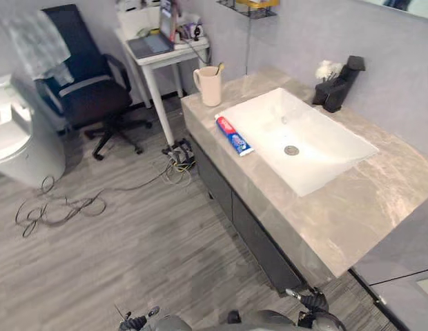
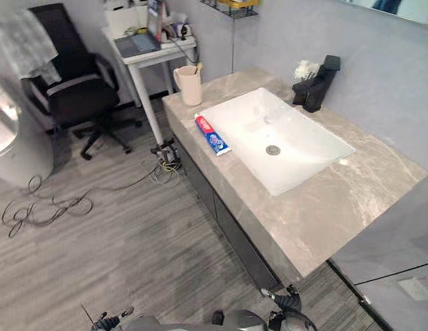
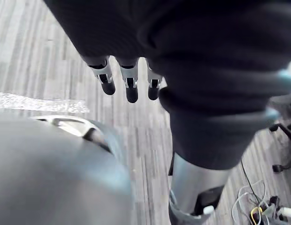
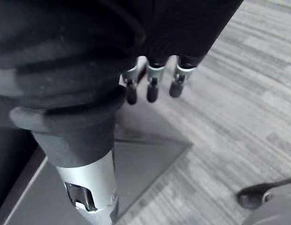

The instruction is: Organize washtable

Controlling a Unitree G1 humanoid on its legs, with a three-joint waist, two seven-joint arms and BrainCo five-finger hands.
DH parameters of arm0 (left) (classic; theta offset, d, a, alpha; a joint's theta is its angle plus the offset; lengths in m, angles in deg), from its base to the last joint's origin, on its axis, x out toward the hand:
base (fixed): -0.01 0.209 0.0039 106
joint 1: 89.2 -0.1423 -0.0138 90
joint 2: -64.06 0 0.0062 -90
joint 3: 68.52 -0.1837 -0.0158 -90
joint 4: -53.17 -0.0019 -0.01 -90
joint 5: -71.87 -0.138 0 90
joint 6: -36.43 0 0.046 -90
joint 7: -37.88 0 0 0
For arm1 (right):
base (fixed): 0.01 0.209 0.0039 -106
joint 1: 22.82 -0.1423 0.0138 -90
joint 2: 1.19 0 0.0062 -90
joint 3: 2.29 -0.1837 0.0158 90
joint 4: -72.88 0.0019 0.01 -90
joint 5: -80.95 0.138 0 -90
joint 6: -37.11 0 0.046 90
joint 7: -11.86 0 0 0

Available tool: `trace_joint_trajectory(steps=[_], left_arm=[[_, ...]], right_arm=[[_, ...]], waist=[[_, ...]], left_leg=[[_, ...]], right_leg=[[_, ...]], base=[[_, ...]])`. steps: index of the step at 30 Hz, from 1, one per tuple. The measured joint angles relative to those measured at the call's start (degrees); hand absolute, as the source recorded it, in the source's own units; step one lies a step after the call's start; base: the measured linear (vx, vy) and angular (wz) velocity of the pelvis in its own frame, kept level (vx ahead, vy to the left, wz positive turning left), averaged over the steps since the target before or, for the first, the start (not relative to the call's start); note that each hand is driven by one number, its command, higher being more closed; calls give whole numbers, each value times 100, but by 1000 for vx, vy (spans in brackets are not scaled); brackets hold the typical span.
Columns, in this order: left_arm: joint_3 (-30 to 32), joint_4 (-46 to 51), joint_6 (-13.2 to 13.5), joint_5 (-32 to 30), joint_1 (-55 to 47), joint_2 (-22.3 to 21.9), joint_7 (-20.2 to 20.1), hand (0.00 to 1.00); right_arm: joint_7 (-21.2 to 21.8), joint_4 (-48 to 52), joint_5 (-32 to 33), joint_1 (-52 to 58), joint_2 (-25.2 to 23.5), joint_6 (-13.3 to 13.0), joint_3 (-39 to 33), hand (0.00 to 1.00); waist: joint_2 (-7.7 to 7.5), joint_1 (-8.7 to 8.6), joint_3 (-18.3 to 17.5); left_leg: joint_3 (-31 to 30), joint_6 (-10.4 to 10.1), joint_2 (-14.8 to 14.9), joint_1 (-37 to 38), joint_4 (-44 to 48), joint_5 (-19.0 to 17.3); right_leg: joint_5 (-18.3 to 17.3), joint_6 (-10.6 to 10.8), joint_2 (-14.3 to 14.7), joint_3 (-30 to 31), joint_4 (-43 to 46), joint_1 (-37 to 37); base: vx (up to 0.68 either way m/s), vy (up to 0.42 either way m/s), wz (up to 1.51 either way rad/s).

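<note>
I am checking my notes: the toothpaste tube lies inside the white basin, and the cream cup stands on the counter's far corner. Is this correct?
Not quite. The toothpaste tube lies on the counter, beside the white basin, not inside it, as the left eye view shows. The cream cup does stand on the counter's far corner.

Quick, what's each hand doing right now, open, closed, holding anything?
Left hand: open, fingers relaxed, holding nothing.
Right hand: open, fingers relaxed, holding nothing.

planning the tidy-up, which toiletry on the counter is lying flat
The red, white and blue toothpaste tube beside the white sink; the cream cup stands upright.
</note>
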Motion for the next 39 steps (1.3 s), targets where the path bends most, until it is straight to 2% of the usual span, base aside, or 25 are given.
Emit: trace_joint_trajectory(steps=[3, 5, 7, 8, 9, 11, 12, 13, 15, 16, 17, 18, 19, 20, 21, 22, 25, 27, 28, 30, 33, 35, 36, 37, 39], left_arm=[[-110, -6, 82, 331, 49, -28, -2, 0], [-111, -12, 120, 438, 42, -58, 2, 0], [-112, -14, 135, 451, -7, -123, 2, 0], [-115, -14, 149, 450, -102, -233, -4, 0], [-105, 2, 178, 488, -180, -169, -9, 0], [-278, -26, 171, 378, -172, 81, -1, 0], [-418, -111, 160, 301, -149, 137, -2, 0], [-512, -112, 149, 275, -143, 145, 0, 0], [-859, -133, 107, 43, -161, 224, -14, 0], [-1205, -163, 92, -107, -160, 269, -29, 0], [-1297, -162, 93, -157, -141, 275, -40, 0], [-1446, -164, 93, -206, -136, 314, -47, 0], [-1570, -163, 94, -249, -96, 354, -49, 0], [-1576, -168, 93, -273, -75, 352, -49, 0], [-1582, -164, 99, -291, -37, 347, -50, 0], [-1561, -236, 84, -315, 152, 45, -77, 0], [-1588, -229, 64, -319, 308, -131, -156, 0], [-1550, -236, 62, -317, 319, -184, -158, 0], [-1374, -218, 64, -314, 251, -197, -158, 0], [-1130, -219, 67, -303, 247, -197, -149, 0], [-1101, -206, 104, -281, 252, -228, -150, 0], [-1007, -105, 127, -216, 244, -215, -149, 0], [-899, -51, 185, -31, 245, -206, -143, 0], [-881, -6, 209, 90, 236, -238, -139, 0], [-881, -5, 242, 217, 219, -220, -136, 0]], right_arm=[[-106, -237, 147, -41, 115, -13, -43, 0], [-209, -363, 199, 3, 230, -52, -61, 0], [-223, -491, 263, 42, 401, -93, -210, 0], [-185, -497, 311, 53, 531, -114, -243, 0], [-156, -659, 364, 36, 376, -112, -285, 0], [-39, -784, 361, 239, -52, -90, -272, 0], [1, -786, 366, 292, -261, -57, -281, 0], [15, -752, 387, 327, -285, -44, -391, 0], [30, -693, 587, 402, -286, -27, -417, 0], [49, -590, 704, 413, -309, -26, -414, 0], [48, -531, 729, 439, -304, -28, -422, 0], [49, -465, 751, 463, -298, -31, -420, 0], [57, -429, 744, 511, -298, -43, -401, 0], [58, -431, 741, 515, -301, -43, -387, 0], [58, -434, 723, 520, -297, -42, -383, 0], [125, -474, 451, 275, -80, -81, -366, 0], [136, -600, 346, 196, -41, -55, -374, 0], [135, -605, 319, 183, 5, -41, -244, 0], [129, -563, 286, 145, 61, -45, -11, 0], [127, -374, 285, 30, 71, -94, 255, 0], [133, -388, 284, 6, 64, -123, 304, 0], [136, -471, 237, -8, 77, -123, 413, 0], [139, -493, 160, -15, 132, -121, 480, 0], [139, -538, 113, -17, 187, -116, 487, 0], [129, -680, 111, -30, 208, -107, 465, 0]], waist=[[-103, 3, -35], [-132, -5, -64], [-9, 15, -154], [254, 24, -271], [72, 101, -369], [-196, 147, -565], [-202, 129, -571], [-199, 99, -572], [-147, -3, -552], [-54, -46, -496], [-12, -78, -474], [20, -156, -452], [30, -153, -443], [33, -156, -441], [29, -157, -440], [249, -131, -217], [260, -141, -70], [255, -143, -60], [183, -10, -112], [118, 137, -121], [78, 161, -85], [-4, 194, -61], [-1, 249, -47], [29, 341, -39], [34, 400, -27]], left_leg=[[-1329, -249, -307, -82, -1330, 144], [-1750, -363, -389, -83, -1669, 214], [-2070, -428, -456, -15, -1692, 251], [-2159, -616, -471, 17, -1515, 174], [-1867, -954, -676, -25, -1042, 219], [-1340, -753, -912, 7, -808, -93], [-1031, -612, -987, 136, -751, -176], [-861, -542, -1008, 193, -771, -171], [-328, -354, -1099, 485, -991, -185], [78, -149, -1161, 904, -1423, -63], [236, -79, -1168, 1066, -1599, -19], [425, -9, -1210, 1279, -1820, 29], [735, 44, -1281, 1612, -2093, 62], [854, 44, -1296, 1701, -2144, 62], [1003, 45, -1332, 1775, -2174, 62], [1642, 43, -1405, 1815, -2323, 68], [1914, 38, -1525, 1871, -2337, 70], [2189, 17, -1478, 1951, -2271, 79], [2525, 16, -1446, 2004, -2226, 79], [2900, 6, -1466, 2053, -2208, 84], [2856, -60, -1343, 2141, -1569, 46], [2448, -103, -1126, 1800, -582, -10], [1729, -61, -1057, 1488, -21, -188], [1160, -48, -1058, 1263, 202, -330], [722, -55, -1047, 1084, 197, -357]], right_leg=[[-355, 297, -245, 402, 274, -50], [-646, 501, -387, 629, 541, -63], [-972, 779, -441, 980, 799, -180], [-1221, 983, -432, 1269, 1021, -296], [-1372, 1124, -692, 1539, 1264, -456], [-1056, 1135, -1042, 1527, 1542, -753], [-706, 1025, -1096, 1555, 1850, -1045], [-536, 934, -1122, 1566, 2021, -1188], [186, 716, -1128, 1586, 2574, -1706], [867, 653, -1162, 1332, 2862, -2039], [958, 611, -1191, 1107, 3018, -2150], [802, 657, -1251, 596, 3385, -2310], [348, 656, -1306, -394, 3924, -2465], [208, 673, -1304, -819, 3998, -2447], [145, 656, -1305, -1459, 3904, -2370], [29, 235, -1003, -3544, 1589, -1478], [25, 221, -708, -3286, 517, -1191], [355, 160, -385, -2990, -150, -1008], [669, 135, -187, -2636, -724, -814], [943, 101, -42, -2090, -1111, -764], [1029, 123, -28, -1774, -1289, -517], [993, 160, -87, -1656, -1293, -406], [942, 169, -133, -1544, -1293, -358], [942, 149, -141, -1413, -1292, -316], [923, 160, -261, -1295, -1278, -185]], base=[[274, 366, -59], [275, 500, -62], [255, 599, -96], [185, 647, -146], [183, 636, -148], [161, 554, -130], [154, 515, -118], [126, 473, -122], [81, 422, -116], [57, 388, -102], [59, 361, -101], [66, 273, -88], [76, 231, -84], [111, 204, -83], [271, 136, -187], [279, 94, -209], [119, -17, -124], [18, -1, -88], [-10, 12, -116], [9, -4, -142], [70, 28, -64], [13, 96, -25], [22, 127, -44], [46, 112, -48], [52, 108, -42]])
